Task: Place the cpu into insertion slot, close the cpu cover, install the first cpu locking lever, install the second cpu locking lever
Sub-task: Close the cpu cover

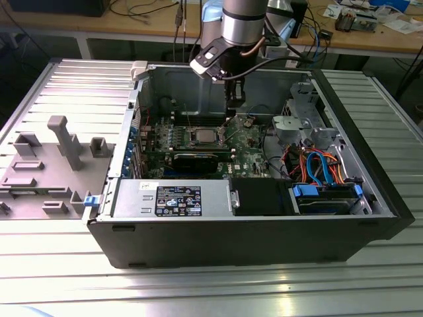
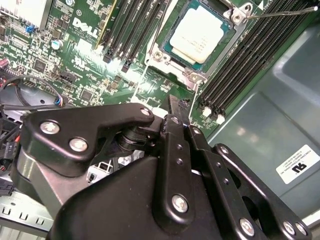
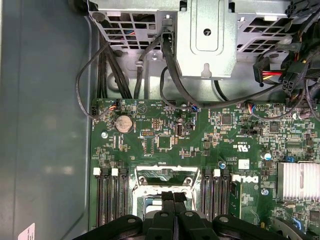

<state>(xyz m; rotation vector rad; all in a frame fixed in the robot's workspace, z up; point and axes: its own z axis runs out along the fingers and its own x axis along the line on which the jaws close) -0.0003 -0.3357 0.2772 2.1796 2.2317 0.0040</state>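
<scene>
The cpu (image 2: pixel 200 31), a square chip with a dull silver top, lies in the insertion slot (image 1: pixel 205 137) of the green motherboard (image 1: pixel 248 142). The cpu cover (image 2: pixel 172 64), a thin silver frame, stands open beside the chip. One thin wire locking lever (image 2: pixel 280 12) sticks out past the socket's corner, and another wire (image 2: pixel 141 80) runs along the socket's side. My gripper (image 2: pixel 176 102) hangs just above the board beside the socket, its black fingers pressed together and holding nothing. In the first wrist view the gripper (image 3: pixel 173 196) covers part of the insertion slot (image 3: pixel 162 176).
Black memory slots (image 2: pixel 250 60) flank the socket on both sides. The case walls (image 1: pixel 142 99) enclose the board. A drive cage (image 1: pixel 297 119) with coloured cables (image 1: pixel 317 165) stands at the exterior view's right, and a power supply (image 1: pixel 172 198) sits in front. Grey fixtures (image 1: pixel 63 142) stand outside the case.
</scene>
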